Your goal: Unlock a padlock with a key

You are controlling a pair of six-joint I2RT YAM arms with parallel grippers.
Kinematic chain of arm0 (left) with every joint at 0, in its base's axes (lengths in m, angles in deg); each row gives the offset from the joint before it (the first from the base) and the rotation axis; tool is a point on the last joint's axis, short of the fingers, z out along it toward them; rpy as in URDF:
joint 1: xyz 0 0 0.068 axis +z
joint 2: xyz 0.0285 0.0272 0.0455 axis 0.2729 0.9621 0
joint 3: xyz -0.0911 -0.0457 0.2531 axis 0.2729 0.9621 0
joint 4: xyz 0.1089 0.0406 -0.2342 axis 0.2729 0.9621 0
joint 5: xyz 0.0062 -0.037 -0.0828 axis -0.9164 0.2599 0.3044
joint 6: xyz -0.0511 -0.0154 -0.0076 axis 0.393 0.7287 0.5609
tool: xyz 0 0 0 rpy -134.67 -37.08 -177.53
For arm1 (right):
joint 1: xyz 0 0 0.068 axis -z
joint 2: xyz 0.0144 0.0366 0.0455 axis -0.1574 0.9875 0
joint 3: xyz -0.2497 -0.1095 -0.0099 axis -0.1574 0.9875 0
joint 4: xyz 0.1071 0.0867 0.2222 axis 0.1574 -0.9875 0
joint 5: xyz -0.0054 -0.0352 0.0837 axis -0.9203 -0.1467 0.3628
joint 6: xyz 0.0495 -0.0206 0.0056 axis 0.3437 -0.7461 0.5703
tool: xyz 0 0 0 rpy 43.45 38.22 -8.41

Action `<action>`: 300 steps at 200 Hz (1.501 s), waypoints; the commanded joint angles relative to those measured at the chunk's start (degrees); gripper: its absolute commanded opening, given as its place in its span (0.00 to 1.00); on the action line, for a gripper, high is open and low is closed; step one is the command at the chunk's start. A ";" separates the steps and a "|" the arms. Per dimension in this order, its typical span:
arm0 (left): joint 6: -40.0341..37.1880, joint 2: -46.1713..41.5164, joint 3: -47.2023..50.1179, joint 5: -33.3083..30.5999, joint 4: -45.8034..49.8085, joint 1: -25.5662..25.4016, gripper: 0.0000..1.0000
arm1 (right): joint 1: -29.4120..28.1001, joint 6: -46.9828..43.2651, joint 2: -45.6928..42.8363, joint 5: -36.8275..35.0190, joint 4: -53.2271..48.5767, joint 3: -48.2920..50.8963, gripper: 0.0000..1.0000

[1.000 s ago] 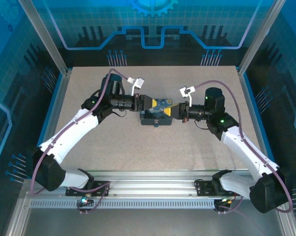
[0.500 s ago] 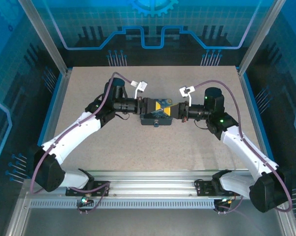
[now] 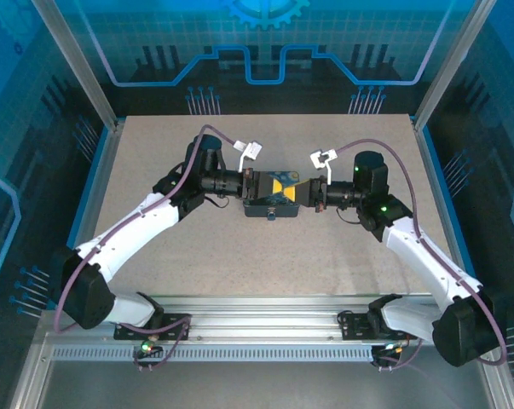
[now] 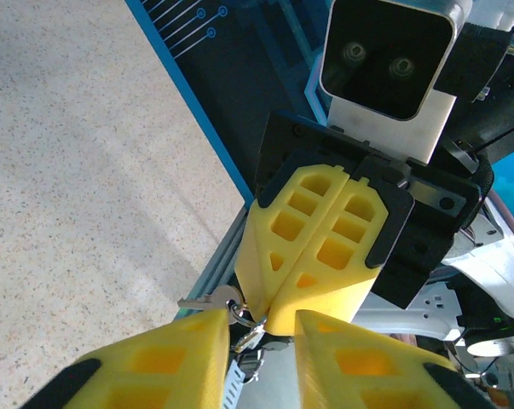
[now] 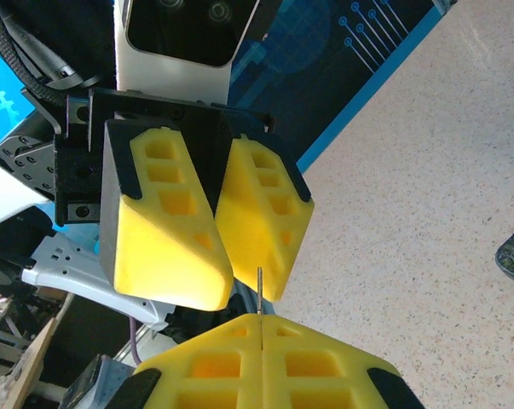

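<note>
Right wrist view gave us the slim bluish-grey metal key edge-on, its blade standing out of the yellow-padded right hand, which was fully closed on the key's hidden end. We judged it light, stiff and slippery, best pinched flat across the head. Its long axis ran along the line between the two hands, tip toward the yellow-padded left hand, above the speckled beige desk near the blue painted tin box. That hand's pads stood narrowly apart around a small metal ring; whether they gripped anything we could not tell.
</note>
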 commanded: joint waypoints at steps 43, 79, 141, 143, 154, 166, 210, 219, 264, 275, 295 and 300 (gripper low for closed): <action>-1.47 0.63 -2.37 2.17 0.15 -0.41 0.00 | 0.45 1.92 0.84 1.71 1.82 -1.63 0.00; -1.36 0.10 -2.06 0.19 0.57 -0.41 0.00 | 1.28 3.53 1.12 0.73 2.73 -1.25 0.19; 7.08 -0.27 2.88 -5.10 -9.82 -0.40 0.00 | 0.80 10.32 -1.21 -6.64 11.00 2.69 0.43; 7.46 -0.32 3.01 -5.28 -10.25 -0.41 0.00 | 0.70 10.66 -1.23 -7.06 11.37 2.89 0.44; 8.76 -0.77 4.18 -6.36 -12.40 -0.40 0.00 | 0.68 12.69 -1.37 -8.75 13.82 4.23 0.49; 10.02 -1.36 5.30 -7.92 -14.19 -0.37 0.00 | 0.56 15.42 -1.44 -10.29 17.78 5.80 0.50; 13.63 -2.97 8.39 -10.93 -18.88 -0.41 0.00 | -1.71 19.47 -0.97 -13.13 23.80 7.56 0.50; 14.15 -2.89 8.57 -10.84 -19.48 -0.41 0.00 | -2.20 19.63 -0.67 -13.22 24.12 7.48 0.50; 15.92 -2.98 9.63 -10.89 -22.41 -0.41 0.00 | -3.63 21.05 0.71 -13.67 26.50 7.74 0.47; 16.08 -3.13 9.65 -10.88 -22.52 -0.41 0.00 | -3.63 21.29 0.90 -13.63 26.96 7.79 0.46; 16.28 -3.63 10.00 -11.65 -22.75 -0.40 0.00 | -3.80 21.39 1.17 -13.28 27.23 7.66 0.42; 16.37 -3.76 10.15 -11.81 -22.98 -0.37 0.00 | -3.89 21.23 1.29 -13.19 26.92 7.55 0.43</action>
